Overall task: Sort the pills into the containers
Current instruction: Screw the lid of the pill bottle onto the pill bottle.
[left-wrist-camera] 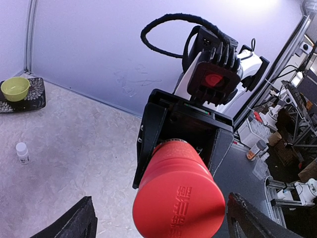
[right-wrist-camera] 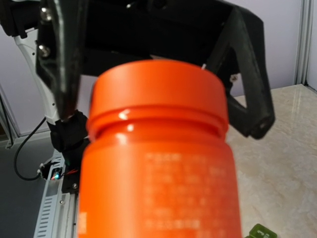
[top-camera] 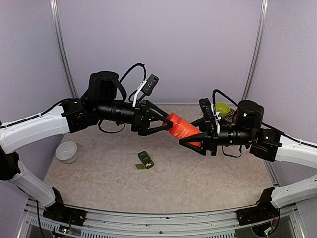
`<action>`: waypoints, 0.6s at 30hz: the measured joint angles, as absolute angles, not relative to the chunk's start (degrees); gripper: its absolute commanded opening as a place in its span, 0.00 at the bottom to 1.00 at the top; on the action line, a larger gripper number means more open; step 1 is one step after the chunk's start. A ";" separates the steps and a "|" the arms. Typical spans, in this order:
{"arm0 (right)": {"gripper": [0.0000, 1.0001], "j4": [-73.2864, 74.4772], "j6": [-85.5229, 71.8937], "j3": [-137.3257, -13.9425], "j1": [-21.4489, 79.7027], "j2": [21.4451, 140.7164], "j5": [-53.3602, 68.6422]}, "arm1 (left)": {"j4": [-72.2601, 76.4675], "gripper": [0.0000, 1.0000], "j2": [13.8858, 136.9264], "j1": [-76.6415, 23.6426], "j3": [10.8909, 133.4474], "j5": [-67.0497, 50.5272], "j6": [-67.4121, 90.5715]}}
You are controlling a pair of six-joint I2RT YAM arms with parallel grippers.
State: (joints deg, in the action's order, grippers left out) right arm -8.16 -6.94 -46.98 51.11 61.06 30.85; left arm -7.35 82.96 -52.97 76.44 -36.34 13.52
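An orange-red pill bottle (top-camera: 184,130) hangs in the air between both arms, lying nearly level. My right gripper (top-camera: 187,133) is shut on the bottle's body (right-wrist-camera: 158,173), which fills the right wrist view and hides that gripper's fingers. My left gripper (top-camera: 168,122) is open, and its fingers straddle the capped end (left-wrist-camera: 178,198) with a gap showing beside the cap. The containers (top-camera: 144,160), a small dark green strip, lie on the table below and between the arms; a corner of them (right-wrist-camera: 260,232) shows in the right wrist view. Some pills are in view.
A yellow-green bowl (top-camera: 222,108) sits on a dark patterned tray (left-wrist-camera: 37,96) at the back right. A white round dish (top-camera: 67,151) rests at the left. A small white vial (left-wrist-camera: 22,152) stands on the table near the tray. Purple walls close in the table.
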 measured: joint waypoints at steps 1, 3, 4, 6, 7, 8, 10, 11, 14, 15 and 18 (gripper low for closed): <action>0.00 -8.16 -6.94 -46.98 51.11 61.14 30.87 | -7.33 0.86 82.96 -52.97 76.44 -36.56 13.50; 0.00 -8.16 -6.94 -46.98 51.11 61.34 30.85 | -7.38 0.84 82.96 -52.97 76.44 -36.93 13.41; 0.00 -8.14 -6.94 -46.98 51.11 61.41 30.87 | -7.38 0.83 82.96 -52.97 76.44 -37.10 13.37; 0.00 -8.12 -6.94 -46.98 51.11 61.54 30.87 | -7.38 0.81 82.96 -52.97 76.44 -37.28 13.21; 0.00 -8.12 -6.94 -46.98 51.11 61.60 30.87 | -7.38 0.79 82.96 -52.97 76.44 -37.32 13.19; 0.00 -8.12 -6.94 -46.98 51.11 61.67 30.87 | -7.38 0.77 82.96 -52.97 76.44 -37.41 13.17; 0.00 -8.03 -6.94 -46.98 51.11 61.73 30.87 | -7.38 0.75 82.96 -52.97 76.44 -37.58 13.10; 0.00 -7.99 -6.94 -46.98 51.11 61.76 30.87 | -7.40 0.73 82.96 -52.97 76.44 -37.67 13.04; 0.00 -7.99 -6.96 -46.98 51.11 61.87 30.89 | -7.42 0.70 82.96 -53.04 76.55 -38.02 12.88; 0.00 -7.99 -6.96 -46.98 51.11 61.93 30.89 | -7.42 0.70 82.98 -53.08 76.58 -38.13 12.80; 0.00 -7.94 -6.98 -46.98 51.11 62.06 30.92 | -7.64 0.70 83.00 -53.23 77.01 -38.50 12.75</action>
State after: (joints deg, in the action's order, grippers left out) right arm -7.94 -6.98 -46.98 51.11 62.06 30.92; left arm -7.64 83.00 -53.23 77.01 -38.50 12.75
